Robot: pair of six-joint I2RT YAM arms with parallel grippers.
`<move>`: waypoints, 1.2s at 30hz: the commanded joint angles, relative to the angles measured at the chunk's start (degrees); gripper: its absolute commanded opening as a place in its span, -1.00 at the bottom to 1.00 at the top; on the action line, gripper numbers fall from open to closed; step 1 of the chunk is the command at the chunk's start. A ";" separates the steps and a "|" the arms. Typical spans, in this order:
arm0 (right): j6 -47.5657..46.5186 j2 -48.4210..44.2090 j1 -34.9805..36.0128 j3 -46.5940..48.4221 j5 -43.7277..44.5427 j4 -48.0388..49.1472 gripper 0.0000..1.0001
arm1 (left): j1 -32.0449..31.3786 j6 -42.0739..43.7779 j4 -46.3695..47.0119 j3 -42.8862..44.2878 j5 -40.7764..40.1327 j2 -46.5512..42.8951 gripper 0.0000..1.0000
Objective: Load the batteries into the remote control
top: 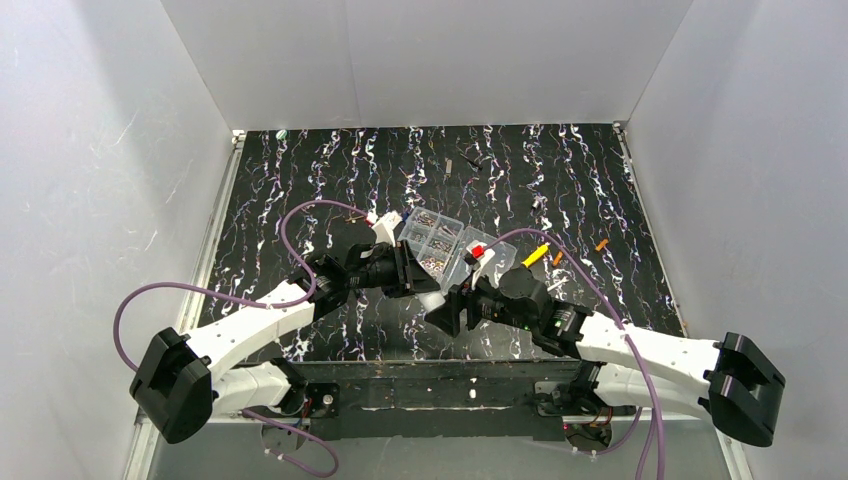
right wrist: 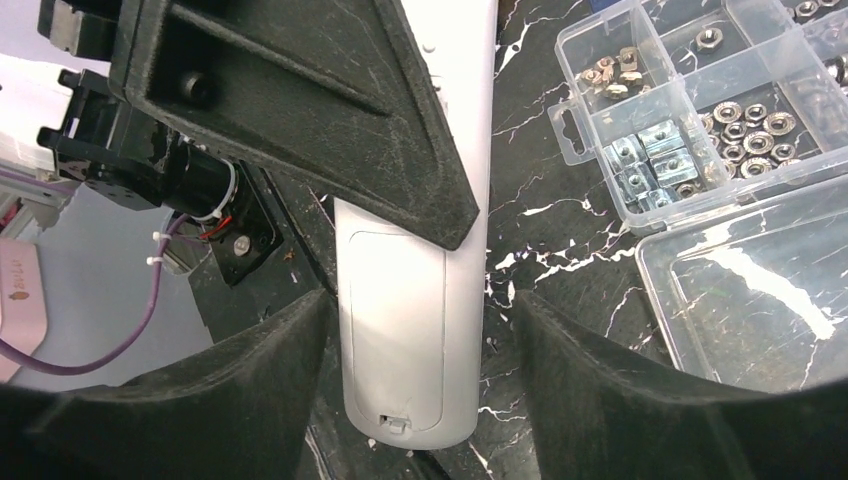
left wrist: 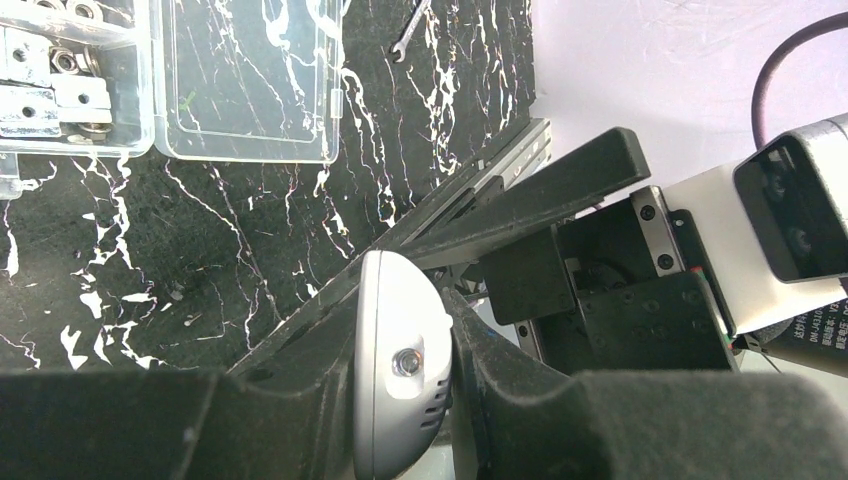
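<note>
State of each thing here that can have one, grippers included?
left gripper: shut on the remote control.
right gripper: open, fingers either side of the remote control's end.
battery cover: shut, on the remote control's rear.
screw box: lid open.

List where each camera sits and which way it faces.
Top external: above, behind the bases, looking down at the table; both arms show.
Left wrist: looks along left gripper, shut on remote control.
Right wrist: looks along open right gripper flanking the remote control.
Shared: both wrists see remote control and screw box.
</note>
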 commanded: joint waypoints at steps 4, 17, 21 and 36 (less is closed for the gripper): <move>0.17 0.85 0.49 3.28 -1.17 3.79 0.11 | -0.22 -0.68 0.24 0.87 -0.12 -1.02 -1.00; -1.11 0.23 0.57 3.23 -3.96 3.53 -0.83 | -0.21 -1.25 0.33 0.42 -0.40 -1.46 -0.55; -1.03 -0.15 0.57 2.86 -4.26 3.91 -0.87 | -0.23 -1.23 0.19 0.39 -0.50 -1.77 -0.46; -0.91 -0.51 0.57 2.68 -3.29 3.22 -0.90 | -0.25 -1.25 -0.29 0.78 -0.50 -1.67 -0.38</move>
